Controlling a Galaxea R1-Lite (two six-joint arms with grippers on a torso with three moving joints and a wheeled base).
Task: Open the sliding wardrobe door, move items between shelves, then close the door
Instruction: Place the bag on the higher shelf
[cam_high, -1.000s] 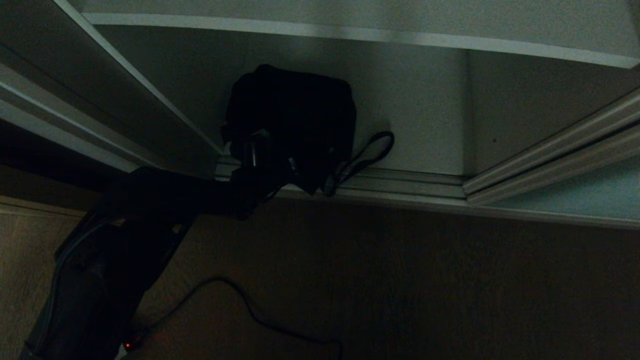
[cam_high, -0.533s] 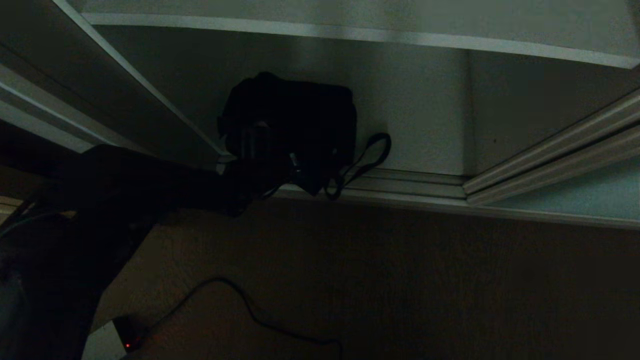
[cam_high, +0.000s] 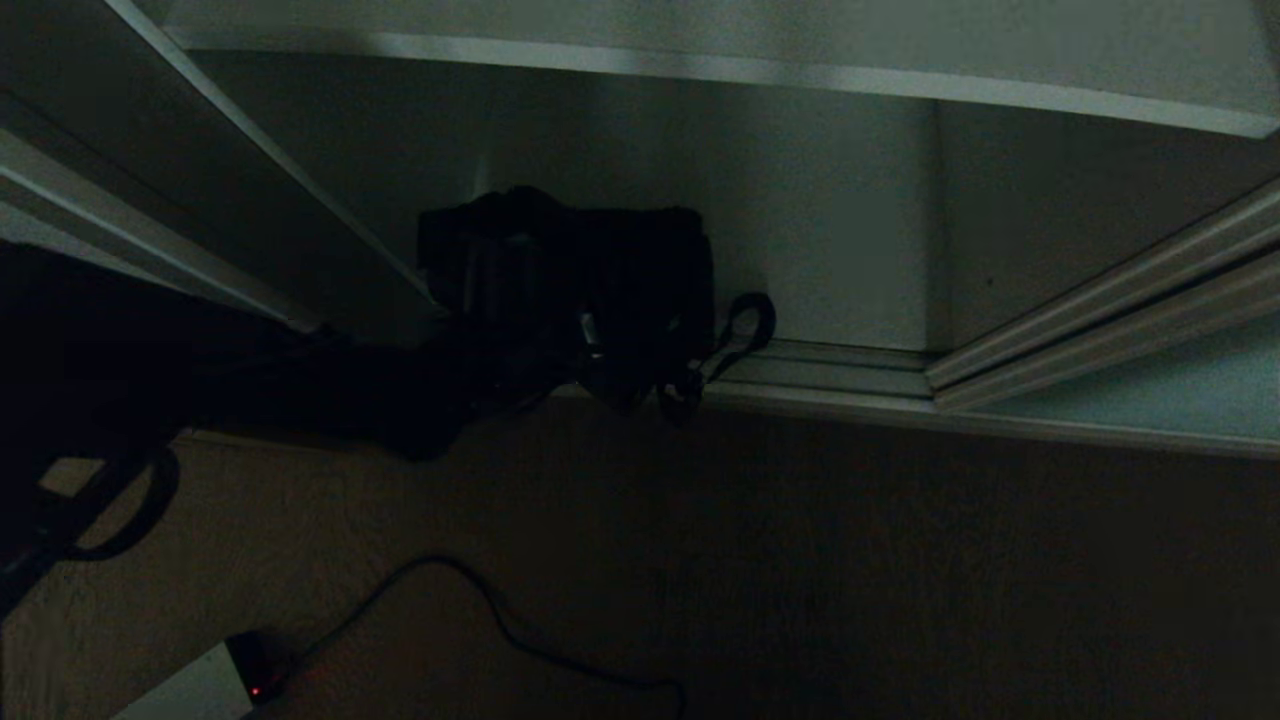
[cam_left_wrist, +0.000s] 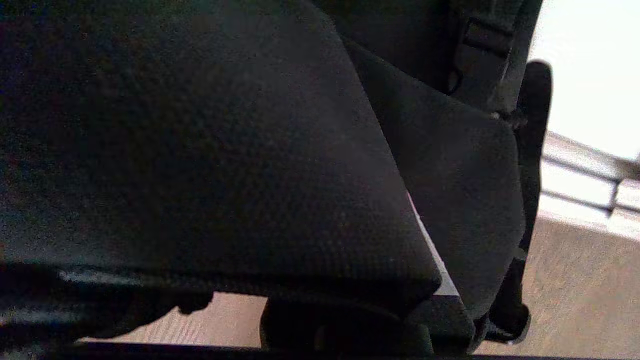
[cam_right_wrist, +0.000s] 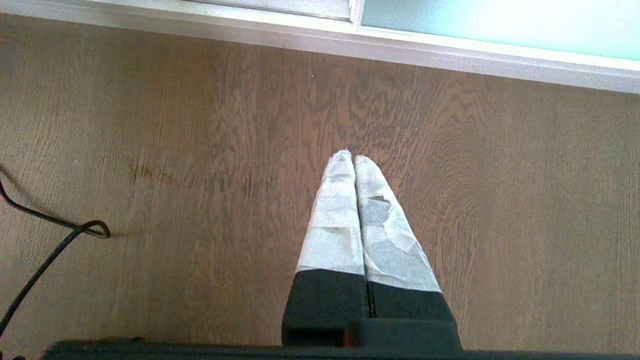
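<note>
A black fabric bag (cam_high: 610, 290) hangs low in the open wardrobe, its bottom over the silver floor track (cam_high: 820, 385). My left gripper (cam_high: 500, 300) reaches in from the left and is shut on the bag's left side. In the left wrist view the bag (cam_left_wrist: 200, 150) drapes over the fingers and hides them. The strap loop (cam_high: 745, 320) dangles at the bag's right. A pale shelf (cam_high: 700, 65) runs above. The teal sliding wardrobe door (cam_high: 1150, 390) stands at the right. My right gripper (cam_right_wrist: 354, 157) is parked, shut and empty, above the wooden floor.
A black cable (cam_high: 500, 620) snakes over the wooden floor before the wardrobe, also in the right wrist view as a cable (cam_right_wrist: 45, 250). A small box with a red light (cam_high: 255, 690) sits at the lower left. A vertical wardrobe panel (cam_high: 1050, 220) bounds the compartment at the right.
The left gripper has risen with the bag and moved towards the front and slightly left. The left arm has swung out to the left. The strap loop has moved towards the front with the bag.
</note>
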